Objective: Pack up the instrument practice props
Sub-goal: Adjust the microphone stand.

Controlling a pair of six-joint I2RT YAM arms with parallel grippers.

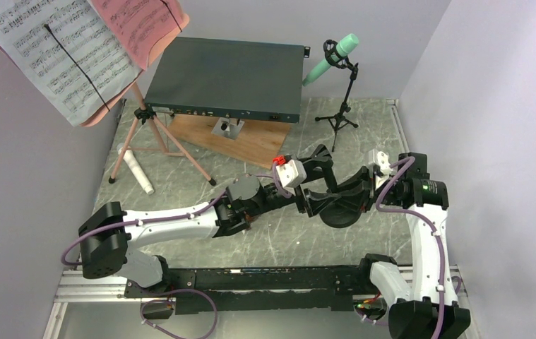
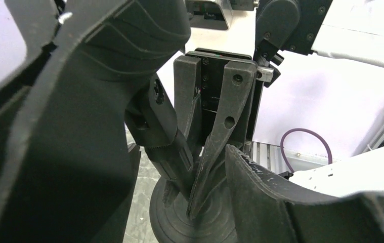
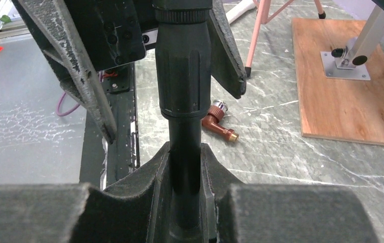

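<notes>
A black mic mount with a round base is held up over the table's middle. My right gripper is shut on its thin pole, low down in the right wrist view. My left gripper is open, its fingers straddling the thicker collar higher up. The left wrist view shows my left gripper around the pole above the base. The pink music stand holds white pages and pink pages. A mint microphone sits on a black tripod. A white microphone lies by the pink legs.
A big dark grey flat box rests on a bracket on a wooden board at the back. A small brown plug lies on the table near the pole. Grey walls close in left and right.
</notes>
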